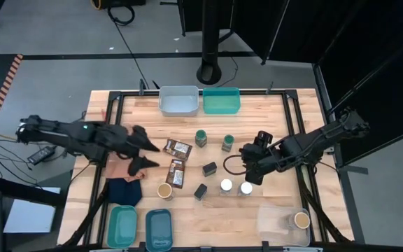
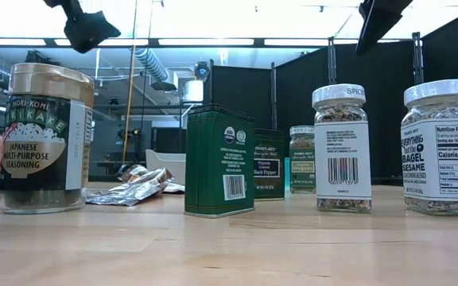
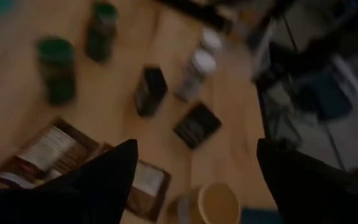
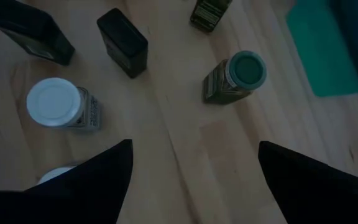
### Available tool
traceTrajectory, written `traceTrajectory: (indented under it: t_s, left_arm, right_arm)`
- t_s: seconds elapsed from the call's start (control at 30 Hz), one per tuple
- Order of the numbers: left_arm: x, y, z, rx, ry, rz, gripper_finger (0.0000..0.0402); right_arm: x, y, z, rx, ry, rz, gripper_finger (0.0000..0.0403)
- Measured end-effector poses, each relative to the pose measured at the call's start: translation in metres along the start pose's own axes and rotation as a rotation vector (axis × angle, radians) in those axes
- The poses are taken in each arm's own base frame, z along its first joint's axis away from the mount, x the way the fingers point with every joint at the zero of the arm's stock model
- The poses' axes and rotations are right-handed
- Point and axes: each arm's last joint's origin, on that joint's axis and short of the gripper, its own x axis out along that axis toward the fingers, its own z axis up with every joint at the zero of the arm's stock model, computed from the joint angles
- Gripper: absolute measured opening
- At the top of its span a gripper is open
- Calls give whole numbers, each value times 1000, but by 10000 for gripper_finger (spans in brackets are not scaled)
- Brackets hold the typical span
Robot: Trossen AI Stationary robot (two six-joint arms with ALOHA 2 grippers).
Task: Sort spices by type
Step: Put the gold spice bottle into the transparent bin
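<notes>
The spices stand on their bases or lie flat on the wooden table. There are two green-lidded jars, two white-lidded jars, two black boxes and two flat brown packets. One tan-topped jar stands on the table, and another sits in a clear bin. My left gripper hangs open above the packets' left side. My right gripper hovers open, right of the boxes and above the white-lidded jars.
A grey bin and a teal bin sit at the far edge. Two teal bins and the clear bin sit at the near edge. A brownish cloth and a dark blue cloth lie under the left arm.
</notes>
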Motion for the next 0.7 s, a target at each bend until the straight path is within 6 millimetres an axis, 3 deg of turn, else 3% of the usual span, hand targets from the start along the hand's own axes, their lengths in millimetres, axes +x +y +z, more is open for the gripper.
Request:
traceTrajectory:
  t_s: [0.13, 0.33, 0.53, 0.7]
  left_arm:
    - [22, -7, -8, 64, 107, -5, 335]
    - [40, -23, -24, 104, 230, -36, 335]
    - [37, -41, -44, 101, 247, 41, 335]
    - [30, -57, -57, 137, 105, 165, 335]
  right_arm:
    - [0, 0, 0, 1, 0, 0, 352]
    - [0, 0, 0, 1, 0, 0, 352]
    - [0, 0, 0, 1, 0, 0, 352]
    - [0, 0, 1, 1, -14, -17, 352]
